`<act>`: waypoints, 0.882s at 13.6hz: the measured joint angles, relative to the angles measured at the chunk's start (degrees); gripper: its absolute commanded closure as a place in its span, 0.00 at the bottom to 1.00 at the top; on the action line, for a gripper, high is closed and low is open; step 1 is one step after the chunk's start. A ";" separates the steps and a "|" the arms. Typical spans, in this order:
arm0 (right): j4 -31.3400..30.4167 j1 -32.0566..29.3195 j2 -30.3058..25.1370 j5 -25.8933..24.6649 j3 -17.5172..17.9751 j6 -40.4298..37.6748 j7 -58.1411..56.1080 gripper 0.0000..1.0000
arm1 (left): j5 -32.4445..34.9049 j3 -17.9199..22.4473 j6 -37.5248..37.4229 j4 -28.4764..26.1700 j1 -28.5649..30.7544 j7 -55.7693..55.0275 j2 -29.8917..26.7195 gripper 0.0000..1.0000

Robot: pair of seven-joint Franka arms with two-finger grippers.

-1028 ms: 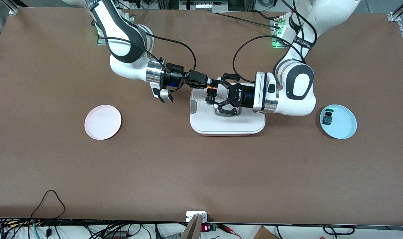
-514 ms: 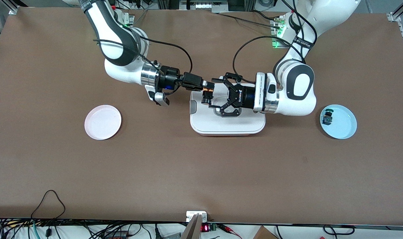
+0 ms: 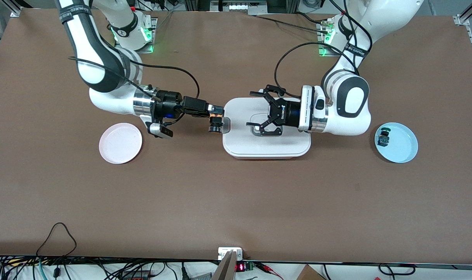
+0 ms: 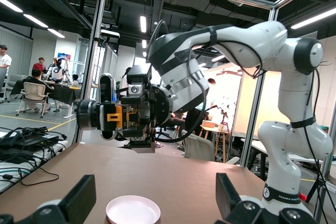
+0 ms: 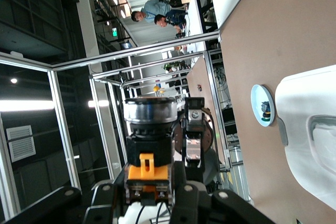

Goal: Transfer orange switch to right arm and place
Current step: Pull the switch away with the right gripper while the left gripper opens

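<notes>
Orange switch (image 3: 215,121) clamped in right tool (image 3: 217,112), end hidden; left tool (image 3: 264,113) spread, empty

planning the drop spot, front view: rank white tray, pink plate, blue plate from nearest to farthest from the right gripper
The right gripper holds the orange switch.
1. White tray: mid-table, its edge right beside the gripper.
2. Pink plate: toward the right arm's end of the table.
3. Blue plate: toward the left arm's end, holding another small switch.

Right gripper (image 3: 217,115) grips the orange switch (image 3: 215,123); left gripper (image 3: 256,110) gapes empty.
</notes>
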 measured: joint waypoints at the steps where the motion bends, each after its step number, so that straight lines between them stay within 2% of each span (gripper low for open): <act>1: -0.55 -1.44 -0.09 -1.56 -0.02 -2.65 0.01 1.00 | 1.14 0.24 -0.76 -0.14 0.59 0.05 -0.02 0.00; 4: -1.95 -8.98 -0.34 -10.74 -0.19 -14.57 0.03 1.00 | 4.42 0.50 -3.95 -0.45 3.22 0.19 -0.15 0.00; 7: -2.35 -18.42 -0.40 -19.98 -0.38 -27.75 0.03 1.00 | 10.64 1.06 -7.62 -0.73 6.31 0.18 -0.49 0.00; 9: -2.37 -22.49 -0.47 -22.99 -0.42 -33.07 0.03 1.00 | 15.17 3.41 -11.16 -0.88 7.37 0.18 -0.66 0.00; 12: -2.38 -23.87 -1.18 -24.57 -0.41 -34.93 0.03 1.00 | 22.76 7.55 -14.35 -0.99 7.93 0.18 -0.70 0.00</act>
